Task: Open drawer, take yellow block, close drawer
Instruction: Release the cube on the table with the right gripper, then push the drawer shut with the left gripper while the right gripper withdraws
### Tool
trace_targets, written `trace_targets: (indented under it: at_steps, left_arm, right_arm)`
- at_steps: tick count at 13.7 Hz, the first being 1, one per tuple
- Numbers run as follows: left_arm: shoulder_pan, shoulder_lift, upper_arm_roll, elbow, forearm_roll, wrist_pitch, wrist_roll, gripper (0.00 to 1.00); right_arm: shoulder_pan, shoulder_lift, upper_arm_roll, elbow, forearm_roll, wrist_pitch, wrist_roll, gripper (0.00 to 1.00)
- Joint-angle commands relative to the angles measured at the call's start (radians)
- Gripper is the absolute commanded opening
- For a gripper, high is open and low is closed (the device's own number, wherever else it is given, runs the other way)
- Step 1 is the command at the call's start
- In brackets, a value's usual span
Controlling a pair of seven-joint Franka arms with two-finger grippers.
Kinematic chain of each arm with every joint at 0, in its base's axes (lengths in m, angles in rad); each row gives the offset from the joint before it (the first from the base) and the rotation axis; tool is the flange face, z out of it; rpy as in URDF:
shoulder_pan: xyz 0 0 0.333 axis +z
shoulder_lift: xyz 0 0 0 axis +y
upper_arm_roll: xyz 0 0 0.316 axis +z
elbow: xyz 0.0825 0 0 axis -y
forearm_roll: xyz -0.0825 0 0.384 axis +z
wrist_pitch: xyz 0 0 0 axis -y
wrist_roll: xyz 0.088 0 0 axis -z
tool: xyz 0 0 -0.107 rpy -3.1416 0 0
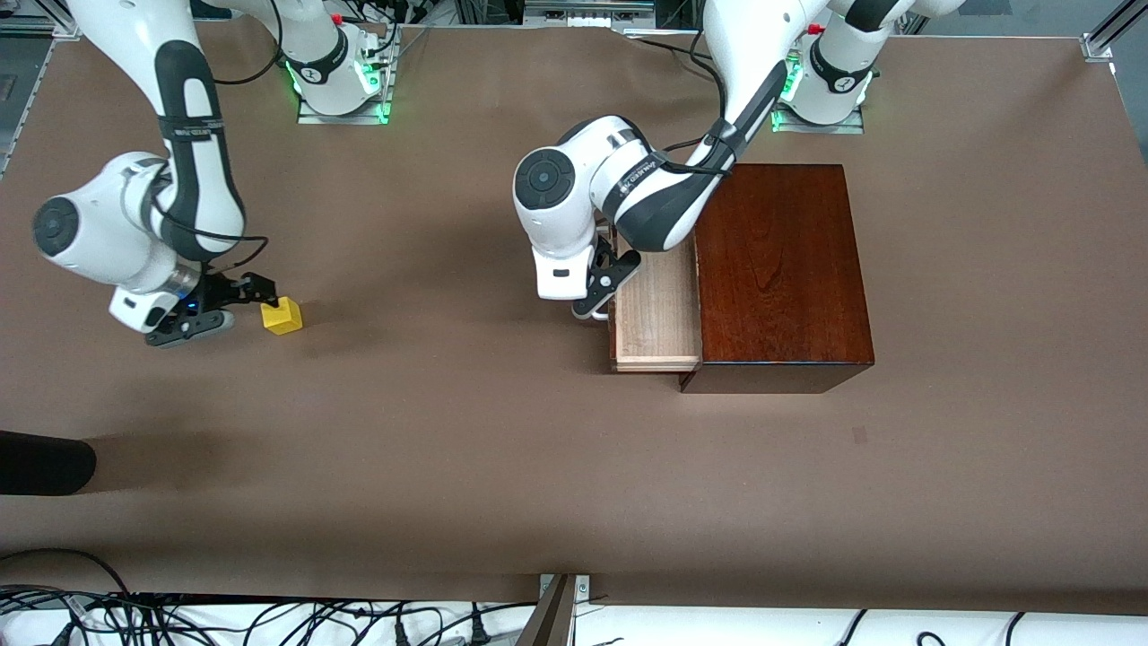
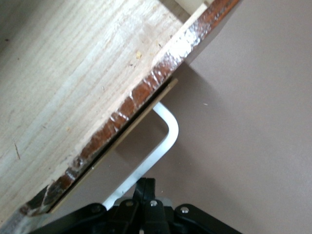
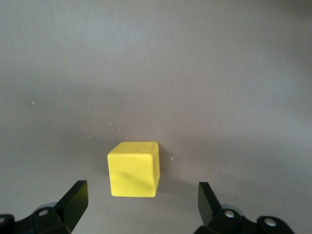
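A brown bench carries everything. Toward the right arm's end, the right end effector sits low over the bench with its fingers spread wide apart and nothing between them. The block, a small yellow cube, rests on the bench just beside those fingertips, touching neither; in the right wrist view the block lies a little ahead of the gap between the two black fingers.

Toward the left arm's end stands a glossy dark box. Its drawer, a pale wood tray, is pulled partly out toward the middle of the bench, and the part showing holds nothing. The left end effector is at the drawer's front, closed around the white bar handle, which runs into the black fingers in the left wrist view.
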Motion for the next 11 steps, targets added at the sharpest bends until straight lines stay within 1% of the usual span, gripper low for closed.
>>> trace_targets:
  at_steps: [1, 3, 7, 11]
  left_arm:
    - [0.007, 0.003, 0.003, 0.020, 0.018, -0.029, 0.012, 0.00]
    - [0.016, -0.005, 0.009, 0.004, 0.018, -0.032, 0.015, 0.00]
    - [0.043, -0.040, 0.015, -0.036, 0.018, -0.091, 0.110, 0.00]
    - [0.098, -0.120, 0.017, -0.135, 0.018, -0.091, 0.211, 0.00]
  right_arm:
    - [0.010, 0.004, -0.022, 0.152, -0.101, -0.131, 0.069, 1.00]
    - [0.011, 0.019, -0.022, 0.232, -0.118, -0.208, 0.111, 1.00]
    - [0.013, 0.019, -0.017, 0.335, -0.171, -0.326, 0.192, 1.00]
    - [0.017, 0.031, -0.016, 0.378, -0.180, -0.364, 0.231, 1.00]
